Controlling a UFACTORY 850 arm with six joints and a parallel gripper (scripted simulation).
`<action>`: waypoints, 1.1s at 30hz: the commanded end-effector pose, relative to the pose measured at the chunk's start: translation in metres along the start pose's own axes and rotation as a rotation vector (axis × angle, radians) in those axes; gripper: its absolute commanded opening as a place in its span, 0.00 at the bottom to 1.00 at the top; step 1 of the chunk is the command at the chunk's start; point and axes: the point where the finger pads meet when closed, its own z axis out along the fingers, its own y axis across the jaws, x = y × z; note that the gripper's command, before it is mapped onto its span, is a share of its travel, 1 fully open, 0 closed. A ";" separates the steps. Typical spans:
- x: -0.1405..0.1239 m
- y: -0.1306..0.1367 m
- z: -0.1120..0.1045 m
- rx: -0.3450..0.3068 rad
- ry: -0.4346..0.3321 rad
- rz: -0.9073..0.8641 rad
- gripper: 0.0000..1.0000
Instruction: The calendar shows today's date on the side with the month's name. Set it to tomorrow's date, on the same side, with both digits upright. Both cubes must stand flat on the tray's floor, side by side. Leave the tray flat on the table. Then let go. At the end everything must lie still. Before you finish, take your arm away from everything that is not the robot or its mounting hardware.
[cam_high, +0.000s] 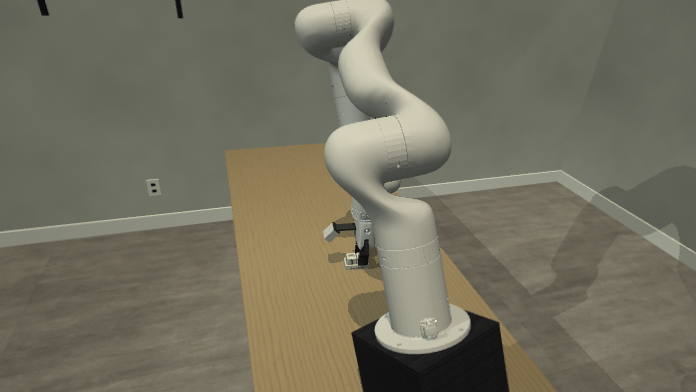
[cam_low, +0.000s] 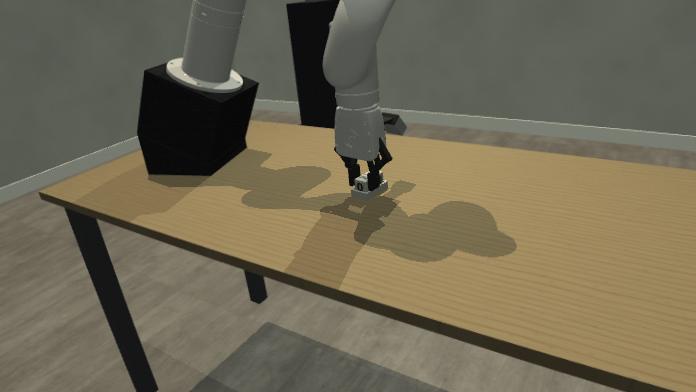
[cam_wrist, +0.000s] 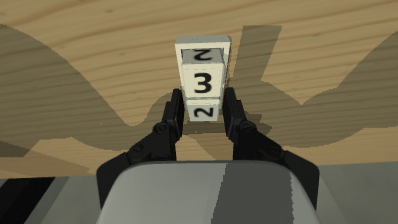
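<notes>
Calendar cubes (cam_wrist: 202, 82) in tray (cam_wrist: 178, 49): faces read 3, 2, 2. Claw (cam_wrist: 202, 112) part-open astride near cube, gripping nothing.

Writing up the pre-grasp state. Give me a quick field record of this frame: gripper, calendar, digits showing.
gripper: open, low over the tray, one finger on each side of the near cube, holding nothing
tray: flat on the table
cube: top face reads 3
other digits, wrist view: 2 on the near side, inverted 2 on the far side
exterior view: 0 on one side face
month name: not legible
</notes>
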 end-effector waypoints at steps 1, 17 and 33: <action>0.000 0.001 0.000 -0.001 0.000 0.000 0.47; 0.000 0.001 0.000 -0.001 0.000 0.000 0.27; 0.000 0.001 0.000 -0.001 0.000 0.000 0.27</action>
